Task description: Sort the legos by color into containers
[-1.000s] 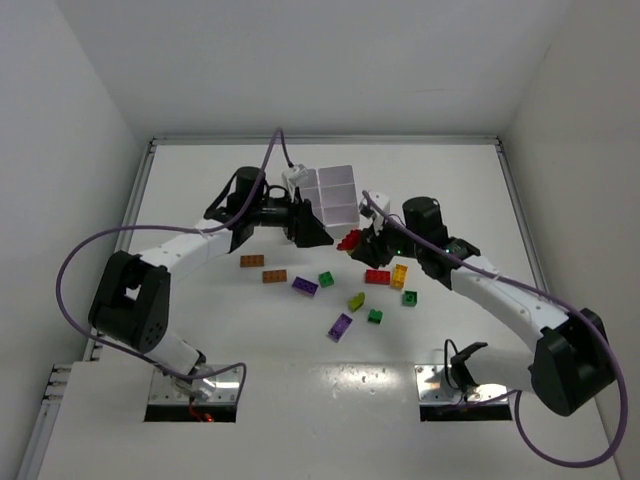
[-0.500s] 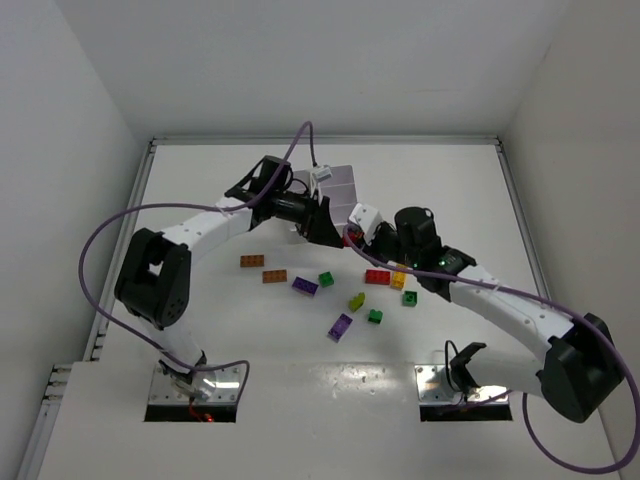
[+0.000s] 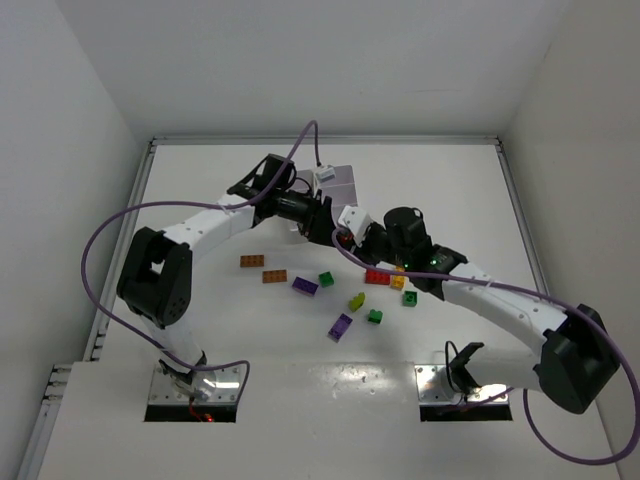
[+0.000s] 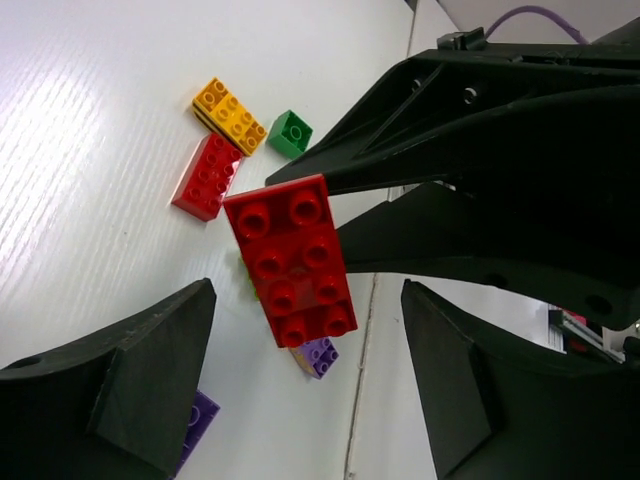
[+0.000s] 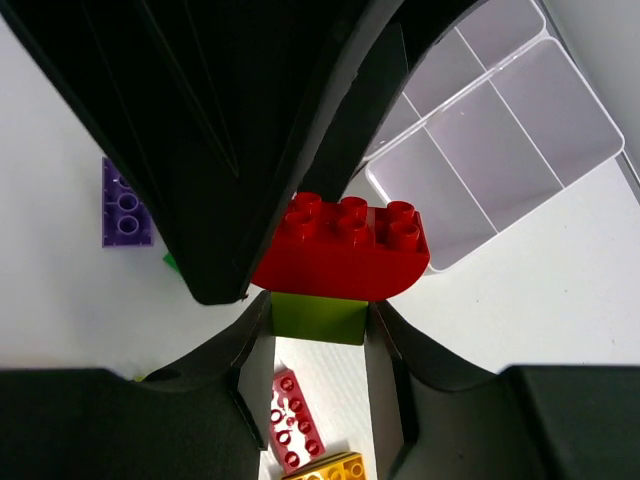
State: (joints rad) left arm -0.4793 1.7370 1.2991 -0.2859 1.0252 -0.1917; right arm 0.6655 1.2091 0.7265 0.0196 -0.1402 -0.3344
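The red rounded brick (image 4: 295, 262) sits on a green brick held by the right gripper (image 5: 320, 303) and raised above the table (image 4: 100, 150), near the white compartment box (image 5: 470, 150). The left gripper (image 4: 307, 300) stands spread, one finger on either side of the brick, touching neither side.

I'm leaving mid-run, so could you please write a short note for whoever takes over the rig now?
Left gripper: open, jaws either side of the red brick.
Right gripper: shut on the green brick under it.
Containers: empty where visible.
Done: nothing sorted that I can see.
Left: split that pair, then sort the loose legos.
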